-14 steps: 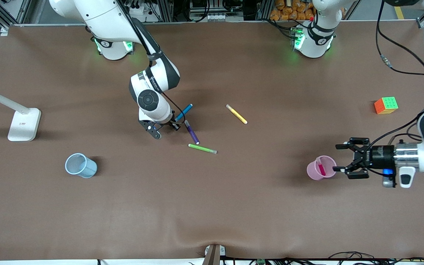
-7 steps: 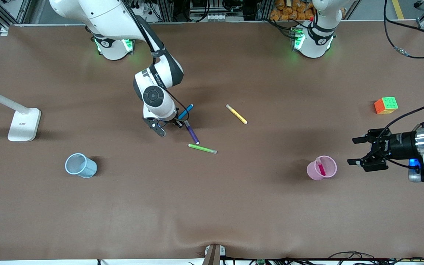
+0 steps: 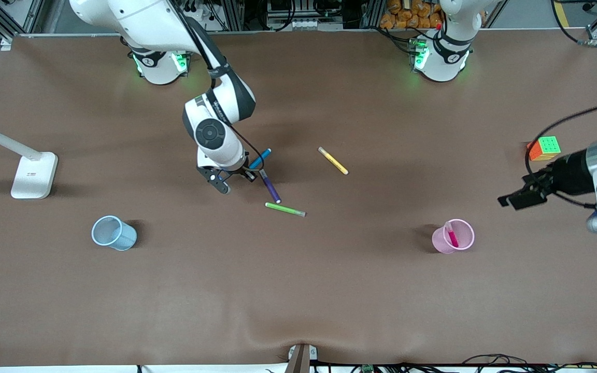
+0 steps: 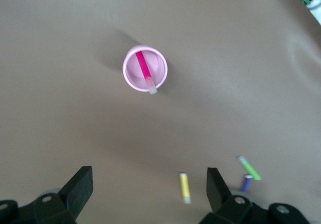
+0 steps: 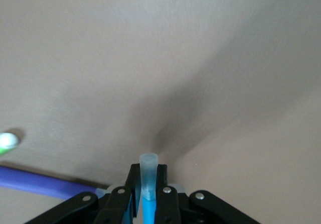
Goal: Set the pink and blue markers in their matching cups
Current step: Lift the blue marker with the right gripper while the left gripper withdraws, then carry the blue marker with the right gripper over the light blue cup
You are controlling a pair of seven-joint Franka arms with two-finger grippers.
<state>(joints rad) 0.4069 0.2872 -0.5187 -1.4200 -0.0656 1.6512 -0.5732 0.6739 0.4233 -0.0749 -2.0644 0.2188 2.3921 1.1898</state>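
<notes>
Small pale blue tapered cup [image 3: 114, 233] stands upright toward the right arm's end of the tabletop. Right claw [image 3: 235, 180] is clamped on the slim sky-blue marker [image 3: 260, 157], low beside the dark purple pen [image 3: 271, 187]. Lift straight, clear the purple pen, drop tip-first. Magenta-pink marker [image 3: 452, 235] sits in the pale pink cup [image 3: 454, 236]; left claw [image 3: 517, 198] gapes empty, waiting.

A brown table [image 3: 298, 290] carries three stray pens near its middle. The green pen [image 3: 285, 209] lies nearest the front camera; the purple pen [image 3: 271, 187] lies just beside it, farther back, and the yellow pen [image 3: 333, 160] toward the left arm's end. A colour puzzle cube [image 3: 545, 148] sits well apart from the green pen at that end, a white lamp base [image 3: 34, 175] at the right arm's end.
</notes>
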